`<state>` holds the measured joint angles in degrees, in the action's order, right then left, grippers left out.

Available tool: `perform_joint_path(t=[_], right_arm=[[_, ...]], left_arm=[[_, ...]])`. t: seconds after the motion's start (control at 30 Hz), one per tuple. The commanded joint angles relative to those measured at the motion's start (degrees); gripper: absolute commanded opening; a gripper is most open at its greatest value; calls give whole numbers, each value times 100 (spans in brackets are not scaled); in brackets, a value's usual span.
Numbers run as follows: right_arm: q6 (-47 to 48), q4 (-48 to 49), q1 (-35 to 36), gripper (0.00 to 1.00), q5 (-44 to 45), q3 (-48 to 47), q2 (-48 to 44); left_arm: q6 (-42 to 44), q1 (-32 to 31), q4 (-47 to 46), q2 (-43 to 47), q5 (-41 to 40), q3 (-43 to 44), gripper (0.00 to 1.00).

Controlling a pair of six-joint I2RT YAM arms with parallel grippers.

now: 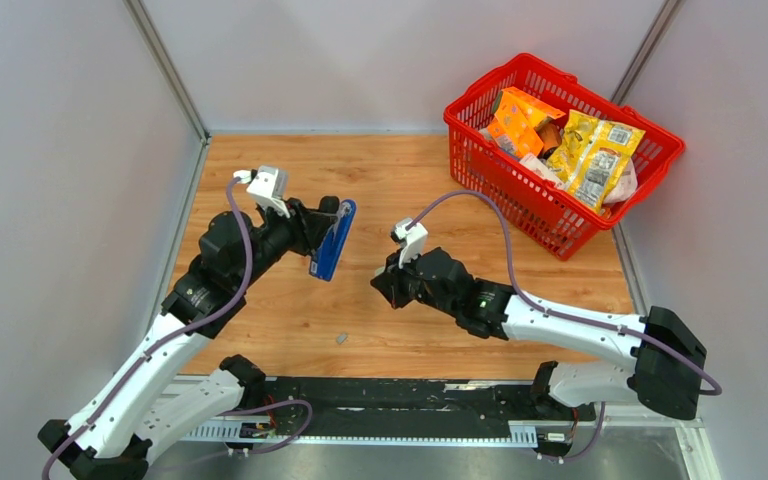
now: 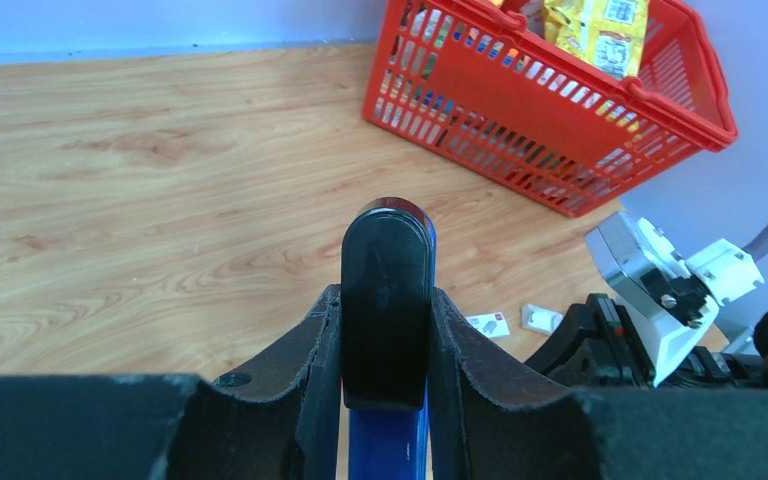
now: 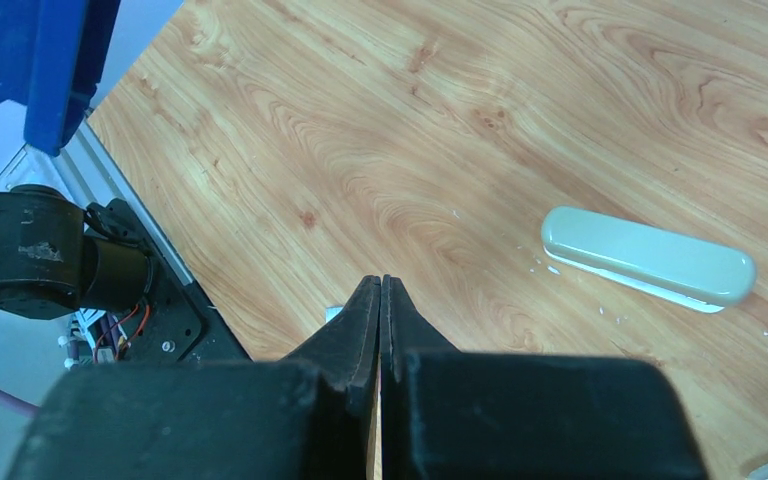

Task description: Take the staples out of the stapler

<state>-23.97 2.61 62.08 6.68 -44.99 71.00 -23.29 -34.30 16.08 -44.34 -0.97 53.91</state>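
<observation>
The blue stapler (image 1: 333, 240) is held clear of the table (image 1: 260, 170), left of centre, grasped across its body by the left pincer (image 2: 387, 325). The right pincer (image 3: 381, 300) is clenched on nothing, near it on the right. A small grey bit (image 1: 341, 339), possibly staples, lies near the arm bases; whether more are inside cannot be told. A slip could be caused by a sideways push against the narrow grip, and loose staples could be scattered.
</observation>
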Motion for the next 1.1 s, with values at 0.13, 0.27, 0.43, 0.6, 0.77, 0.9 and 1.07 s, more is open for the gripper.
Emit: perform_joint_path(t=[0.13,0.27,0.43,0.6,0.77,0.9,1.07], right_arm=[[507,-85,-30,0,501,-475,186],[630,-33,-170,0,361,-703,291],[841,20,-284,0,-16,-853,212],[990,82,-311,0,-378,-915,221],[973,55,-320,0,-439,-985,309],[938,-6,-311,0,-562,-1125,388],[1025,-94,-311,0,-852,-1398,511]], left_arm=[[-334,12,-369,180,966,208,0],[-440,12,-447,293,1503,76,0],[-405,12,-465,443,2205,-12,0],[-439,12,-658,487,2672,-91,0],[-501,3,-816,435,2945,-109,0],[-563,12,-895,260,3146,-144,0],[-615,3,-1072,-31,3620,-249,0]])
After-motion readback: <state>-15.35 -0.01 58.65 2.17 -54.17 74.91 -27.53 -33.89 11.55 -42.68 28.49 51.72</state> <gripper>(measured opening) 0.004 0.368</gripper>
